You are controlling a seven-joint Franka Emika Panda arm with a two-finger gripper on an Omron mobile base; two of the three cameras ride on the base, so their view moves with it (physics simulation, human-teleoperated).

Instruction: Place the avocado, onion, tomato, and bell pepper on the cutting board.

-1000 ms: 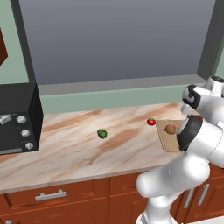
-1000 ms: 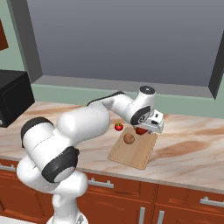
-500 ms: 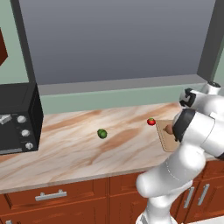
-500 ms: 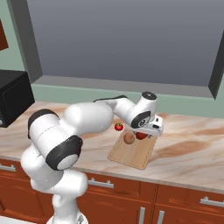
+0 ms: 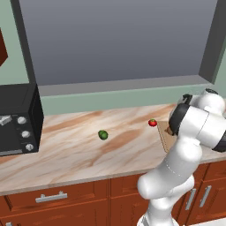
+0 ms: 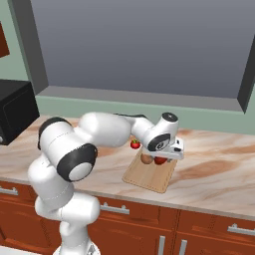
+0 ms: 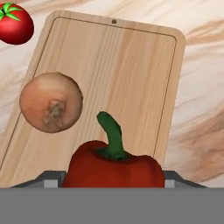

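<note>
Hand view: the dark red blocky bell pepper (image 7: 114, 168) sits pinched in the jaws just over the flat tan wooden cutting board (image 7: 131, 65), beside the tan round onion (image 7: 51, 102) resting on it. Next, I judge: lower, release. The bright red tomato (image 7: 15, 22) waits off the board's corner; the dark green avocado (image 5: 103, 134) lies well apart on the marbled desk (image 5: 66, 150), black oven (image 5: 17, 119) leftward.
</note>
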